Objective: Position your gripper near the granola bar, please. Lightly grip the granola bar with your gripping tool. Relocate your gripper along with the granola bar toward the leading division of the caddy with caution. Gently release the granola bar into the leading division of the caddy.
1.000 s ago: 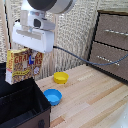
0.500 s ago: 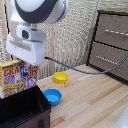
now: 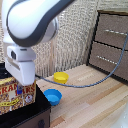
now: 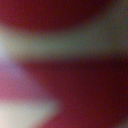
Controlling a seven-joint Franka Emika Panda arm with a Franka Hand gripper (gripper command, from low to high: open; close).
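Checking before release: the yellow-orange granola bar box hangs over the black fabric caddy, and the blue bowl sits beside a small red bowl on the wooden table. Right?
One error: the small bowl beside the blue bowl is yellow, not red, as the exterior view shows. The rest stands.

Worktop: you're looking at pale wooden planks [image 3: 95,102], evenly lit
Backdrop: a cream woven screen [image 3: 70,45] stands behind it
Furniture: your brown wooden drawer unit [image 3: 112,42] sits at the exterior view's right
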